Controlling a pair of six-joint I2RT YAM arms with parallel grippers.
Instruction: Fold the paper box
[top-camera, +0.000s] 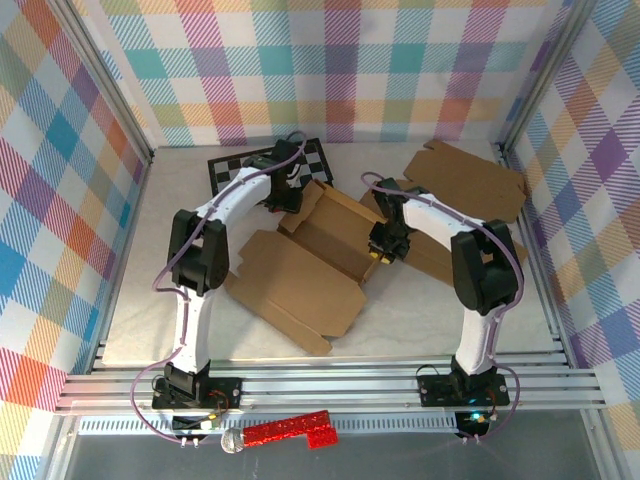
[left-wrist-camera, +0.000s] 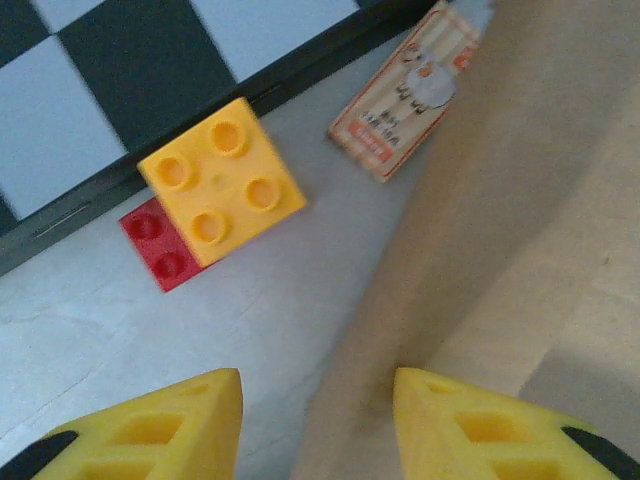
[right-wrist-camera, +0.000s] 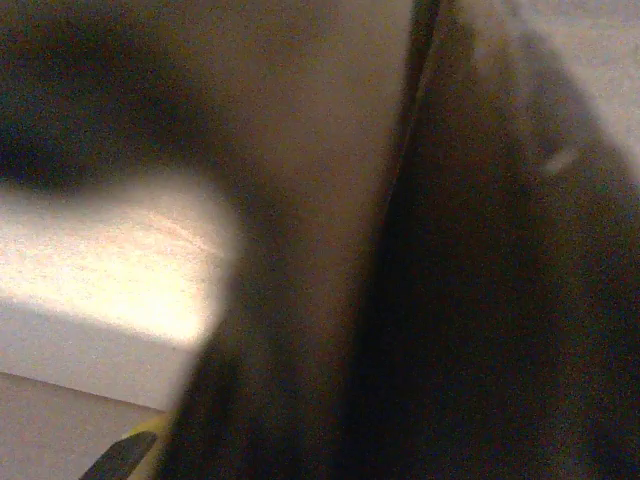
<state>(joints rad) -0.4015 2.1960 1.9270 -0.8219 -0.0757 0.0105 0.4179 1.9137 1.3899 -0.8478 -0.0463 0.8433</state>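
The paper box (top-camera: 300, 275) lies flat and half-opened in the middle of the table (top-camera: 170, 310), the left gripper (left-wrist-camera: 316, 395) at its far edge with jaws partly apart over the cardboard's edge, the right gripper (top-camera: 383, 252) at its right wall, jaws too blurred to tell.

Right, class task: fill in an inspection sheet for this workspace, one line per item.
Surface: pale grey table, flat.
Job's things: brown cardboard box, opened out, centre; second brown cardboard sheet, back right.
Clutter: black-and-white checkerboard; yellow four-stud brick touching red brick; small orange printed packet.
Grippers: left gripper open beside a box flap; right gripper at box's right side, state unclear.
Cables: purple cable along each arm.
Surroundings: plaid walls; red glittery block out front.
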